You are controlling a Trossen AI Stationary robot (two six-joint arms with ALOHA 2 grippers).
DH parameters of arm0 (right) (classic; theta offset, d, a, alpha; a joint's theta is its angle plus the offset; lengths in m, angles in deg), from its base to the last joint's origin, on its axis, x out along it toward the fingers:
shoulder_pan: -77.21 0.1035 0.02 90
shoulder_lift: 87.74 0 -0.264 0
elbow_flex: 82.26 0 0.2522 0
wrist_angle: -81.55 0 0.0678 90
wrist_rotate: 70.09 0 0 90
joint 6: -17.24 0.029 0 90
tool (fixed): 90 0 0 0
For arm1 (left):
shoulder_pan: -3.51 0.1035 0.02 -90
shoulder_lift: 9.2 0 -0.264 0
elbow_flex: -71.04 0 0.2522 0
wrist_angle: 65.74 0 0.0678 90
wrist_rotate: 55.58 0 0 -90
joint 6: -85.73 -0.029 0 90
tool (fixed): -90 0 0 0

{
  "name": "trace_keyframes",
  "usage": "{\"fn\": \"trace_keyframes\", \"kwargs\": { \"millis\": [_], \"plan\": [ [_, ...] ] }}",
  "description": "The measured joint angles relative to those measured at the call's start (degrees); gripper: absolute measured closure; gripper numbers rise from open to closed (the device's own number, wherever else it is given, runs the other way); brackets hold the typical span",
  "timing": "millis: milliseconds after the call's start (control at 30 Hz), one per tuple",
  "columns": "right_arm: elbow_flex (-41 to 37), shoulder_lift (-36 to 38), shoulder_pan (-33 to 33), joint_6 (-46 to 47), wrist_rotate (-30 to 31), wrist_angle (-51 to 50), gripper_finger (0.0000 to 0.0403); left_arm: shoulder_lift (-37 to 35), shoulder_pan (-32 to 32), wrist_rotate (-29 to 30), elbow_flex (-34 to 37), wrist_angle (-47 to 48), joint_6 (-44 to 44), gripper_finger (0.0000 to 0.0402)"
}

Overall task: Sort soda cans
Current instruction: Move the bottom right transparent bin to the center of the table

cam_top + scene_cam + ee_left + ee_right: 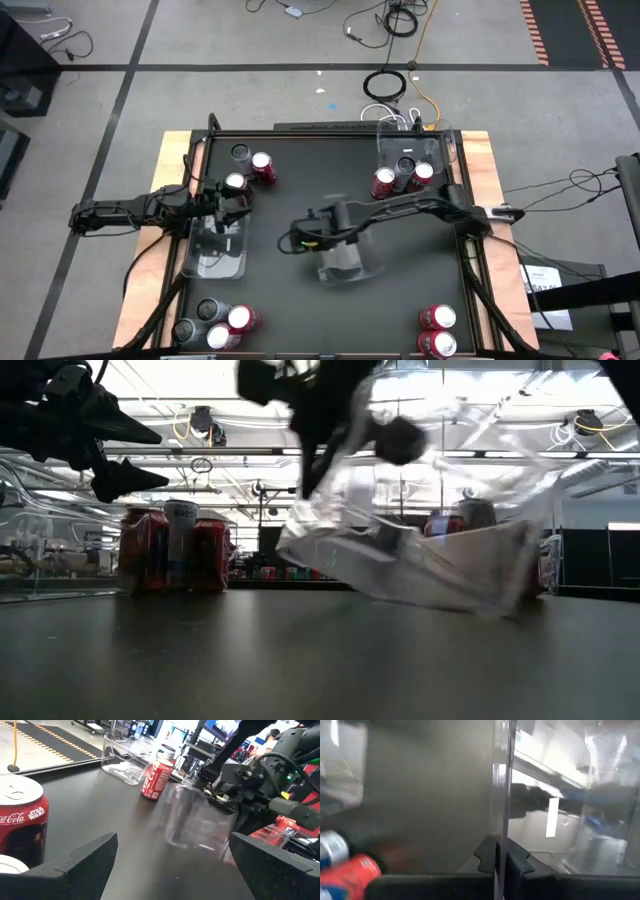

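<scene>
My right gripper (318, 236) is at the table's middle, shut on a clear plastic tray (348, 258), which shows tilted in the low view (430, 555). My left gripper (238, 200) hovers open and touching nothing at the left, over a second clear tray (215, 248). Next to it stand a red can (263, 167), a silver-topped can (236, 183) and a grey can (240, 153). The left wrist view shows a red can (20, 825) close beside my open left gripper (172, 865). Three cans (403, 178) stand by a third tray (408, 152) at the far right. My right gripper (501, 857) pinches one thin wall of the clear tray at its rim (501, 827), one finger (487, 855) on each face of the wall. The tray hangs tilted below the gripper, and its lower end (485, 605) is down at the table top.
Several cans stand at the near left corner (215, 325) and two red ones at the near right corner (438, 330). Wooden borders (172, 160) run along the dark table's left and right sides. Cables lie on the floor beyond the far edge.
</scene>
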State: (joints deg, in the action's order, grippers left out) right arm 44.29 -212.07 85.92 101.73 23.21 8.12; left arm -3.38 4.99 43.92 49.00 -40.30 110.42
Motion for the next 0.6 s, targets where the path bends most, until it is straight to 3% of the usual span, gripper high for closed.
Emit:
{"fn": "trace_keyframes", "kwargs": {
  "millis": [167,600],
  "plan": [
    [6.9,-6.3,-2.67,-0.13,-0.22,-1.56,0.0403,0.0,0.0,0.0,0.0,-0.01,0.02,0.0011],
    [7.28,-8.44,-6.0,-0.1,0.05,-0.68,0.0381,0.0,-0.01,0.0,0.02,0.0,0.07,0.0011]
  ]
}}
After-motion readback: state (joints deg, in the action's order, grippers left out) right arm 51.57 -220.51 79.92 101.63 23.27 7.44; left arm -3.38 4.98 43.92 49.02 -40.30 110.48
